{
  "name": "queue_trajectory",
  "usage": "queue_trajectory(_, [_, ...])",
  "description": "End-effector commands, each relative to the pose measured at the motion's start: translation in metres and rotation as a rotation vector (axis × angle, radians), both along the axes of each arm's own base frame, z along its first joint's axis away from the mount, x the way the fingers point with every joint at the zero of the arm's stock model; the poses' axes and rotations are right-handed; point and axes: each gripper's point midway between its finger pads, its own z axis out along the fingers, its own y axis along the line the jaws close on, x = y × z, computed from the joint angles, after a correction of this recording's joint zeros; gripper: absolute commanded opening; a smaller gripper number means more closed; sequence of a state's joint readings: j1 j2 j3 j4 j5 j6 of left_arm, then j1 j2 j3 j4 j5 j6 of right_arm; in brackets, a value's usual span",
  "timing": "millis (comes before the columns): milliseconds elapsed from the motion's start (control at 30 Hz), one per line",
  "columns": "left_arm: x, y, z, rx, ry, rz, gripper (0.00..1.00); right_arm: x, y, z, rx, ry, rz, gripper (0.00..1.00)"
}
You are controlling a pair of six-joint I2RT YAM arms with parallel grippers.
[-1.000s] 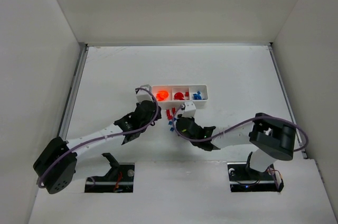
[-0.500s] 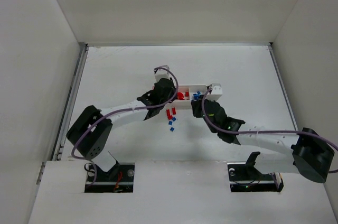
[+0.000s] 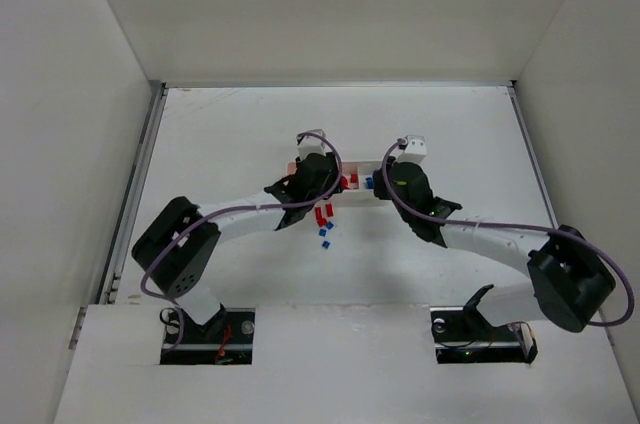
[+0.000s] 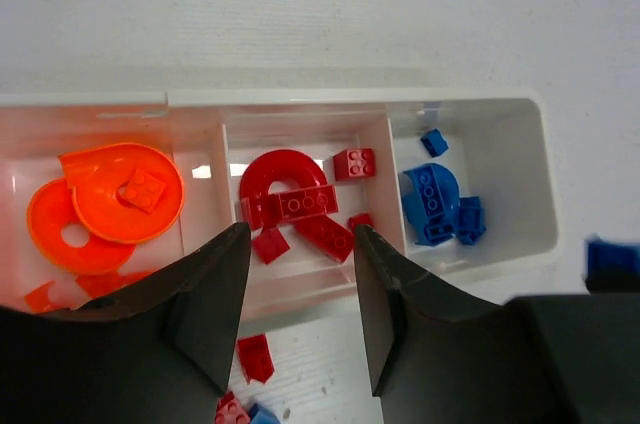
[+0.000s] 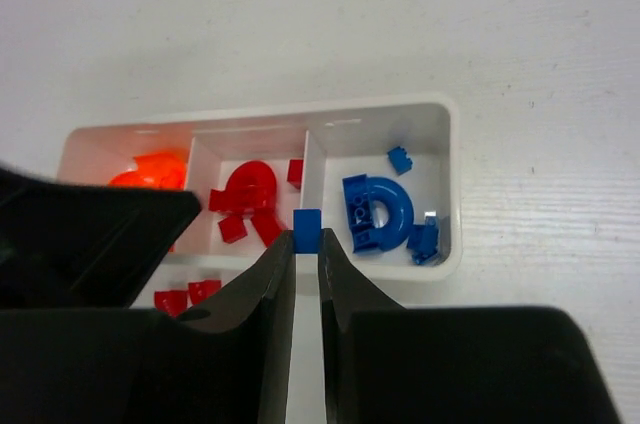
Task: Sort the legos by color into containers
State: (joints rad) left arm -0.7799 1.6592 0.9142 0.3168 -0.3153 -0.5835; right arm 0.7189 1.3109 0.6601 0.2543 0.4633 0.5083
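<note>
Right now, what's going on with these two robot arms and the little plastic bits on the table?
Small plastic legos are being sorted by colour into a white three-compartment plastic tray: orange pieces left, red pieces middle, blue pieces right. The right gripper pinches a tiny blue brick over the tray, near its blue compartment. The left gripper hangs open and empty over the red compartment. A few loose red and blue bricks lie on the table before the tray.

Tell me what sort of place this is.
Likely a robotics lab test cell: white walls box in the table, two arms sit at its near edge, a tray holds colour-sorted legos.
</note>
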Motion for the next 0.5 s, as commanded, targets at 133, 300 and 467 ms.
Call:
queue_trajectory(133, [-0.053, 0.023, 0.038, -0.011, -0.129, -0.03, 0.39, 0.03, 0.009, 0.006, -0.011, -0.009, 0.004, 0.23])
queue_trajectory(300, [-0.091, 0.056, 0.012, 0.063, -0.127, 0.002, 0.39, 0.032, 0.004, 0.004, -0.016, -0.011, -0.025, 0.43])
queue_trajectory(467, [-0.108, 0.069, -0.007, 0.078, -0.089, 0.012, 0.39, 0.024, -0.001, 0.019, 0.003, -0.044, -0.037, 0.45])
